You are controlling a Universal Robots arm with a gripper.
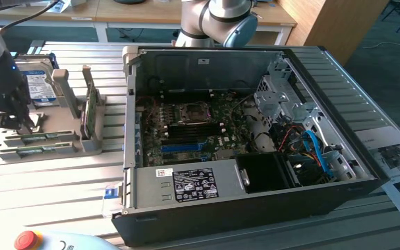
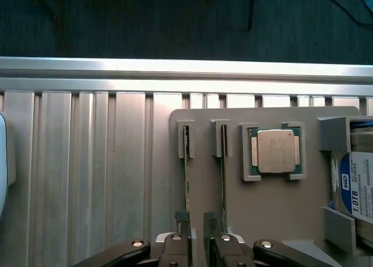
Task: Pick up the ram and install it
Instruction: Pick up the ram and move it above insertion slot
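Presently the jaws are held part open and empty over the ram [image 2: 187, 179], stood edgewise in the grey holder [image 2: 204, 133] near a bench [image 1: 47, 192] edge; one stick alone, it is judged, should be centred before closing.

The computer case [image 1: 255, 213] takes up the middle of the slatted table [image 1: 47, 182], with the parts holder [image 1: 82, 146] beside it toward the table's edge on the exterior view's left and printed sheets [image 1: 395, 156] at the case's other side. In the holder two ram sticks [image 2: 186, 179] lie side by side in parallel slots, a processor [image 2: 275, 151] sits in the recess next to them, the hard drive [image 2: 358, 188] stands beyond it, and an expansion card [image 1: 89, 107] stands upright between drive and case. The gripper [image 2: 199, 252] hangs over the slots' end, seemingly astride one stick.
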